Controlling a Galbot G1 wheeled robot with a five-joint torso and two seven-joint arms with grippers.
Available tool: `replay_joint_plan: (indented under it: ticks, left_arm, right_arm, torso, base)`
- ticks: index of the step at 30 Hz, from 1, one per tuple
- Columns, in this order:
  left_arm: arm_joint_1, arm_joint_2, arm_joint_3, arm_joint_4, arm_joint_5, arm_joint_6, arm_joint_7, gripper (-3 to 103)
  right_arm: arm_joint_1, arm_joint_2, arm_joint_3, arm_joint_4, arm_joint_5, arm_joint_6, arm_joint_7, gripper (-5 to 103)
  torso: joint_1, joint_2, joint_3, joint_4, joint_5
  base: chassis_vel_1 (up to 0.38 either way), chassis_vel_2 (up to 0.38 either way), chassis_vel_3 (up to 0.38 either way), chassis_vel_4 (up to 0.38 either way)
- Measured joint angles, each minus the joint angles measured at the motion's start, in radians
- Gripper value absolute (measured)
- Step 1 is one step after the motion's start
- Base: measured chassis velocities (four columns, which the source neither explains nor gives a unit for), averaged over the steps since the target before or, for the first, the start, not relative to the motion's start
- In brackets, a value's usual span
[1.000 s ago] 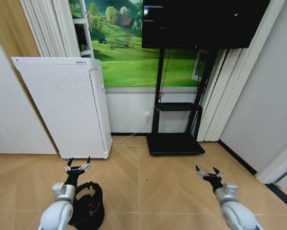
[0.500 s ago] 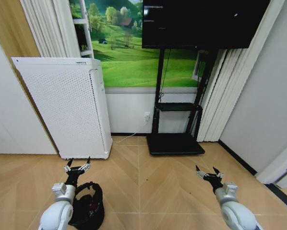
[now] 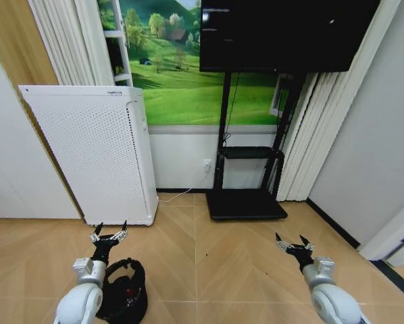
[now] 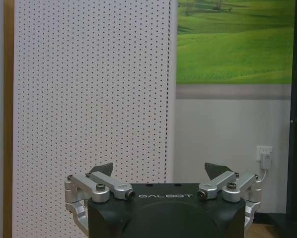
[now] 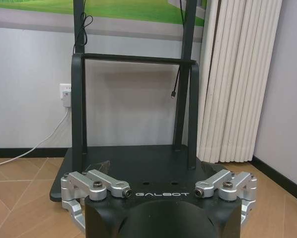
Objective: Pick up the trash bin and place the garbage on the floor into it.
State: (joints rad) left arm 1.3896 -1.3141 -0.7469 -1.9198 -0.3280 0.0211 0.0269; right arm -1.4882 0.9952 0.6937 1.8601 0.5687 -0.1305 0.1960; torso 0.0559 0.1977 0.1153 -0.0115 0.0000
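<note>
Wooden floor (image 3: 209, 256) below; white perforated appliance (image 3: 94, 155) at left, TV stand (image 3: 246, 175) centre. Lower left: left gripper (image 3: 108, 235), jaws spread, empty, above trash bin (image 3: 124, 291). Lower right: right gripper (image 3: 291, 243), jaws likewise spread.

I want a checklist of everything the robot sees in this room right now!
Surface: wood-pattern floor, bare in front of the robot.
Job's things: black trash bin on the floor under the left arm, something red inside. No litter seen on the floor.
Clutter: nothing seen.
Grippers: left gripper open above the bin; right gripper open, holding nothing, over bare floor.
Cables: white cord running from the wall outlet.
Surroundings: white perforated appliance, black TV stand, meadow poster.
</note>
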Motion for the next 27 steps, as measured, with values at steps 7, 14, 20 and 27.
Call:
replay_joint_plan:
  ticks: [7, 14, 20, 27]
  left_arm:
    - [0.0, 0.0, 0.0, 0.0, 0.0, 0.0, 0.0, 100]
    - [0.0, 0.0, 0.0, 0.0, 0.0, 0.0, 0.0, 100]
    - [0.0, 0.0, 0.0, 0.0, 0.0, 0.0, 0.0, 100]
    - [0.0, 0.0, 0.0, 0.0, 0.0, 0.0, 0.0, 100]
  right_arm:
    - [0.0, 0.0, 0.0, 0.0, 0.0, 0.0, 0.0, 100]
    - [0.0, 0.0, 0.0, 0.0, 0.0, 0.0, 0.0, 100]
    - [0.0, 0.0, 0.0, 0.0, 0.0, 0.0, 0.0, 100]
    - [0.0, 0.0, 0.0, 0.0, 0.0, 0.0, 0.0, 100]
  torso:
    - [0.007, 0.029, 0.022, 0.0, 0.0]
    - [0.016, 0.063, 0.047, 0.0, 0.0]
    - [0.023, 0.089, 0.066, 0.0, 0.0]
    - [0.031, 0.116, 0.085, 0.0, 0.0]
  base:
    - [0.0, 0.0, 0.0, 0.0]
    - [0.0, 0.0, 0.0, 0.0]
    - [0.0, 0.0, 0.0, 0.0]
    - [0.0, 0.0, 0.0, 0.0]
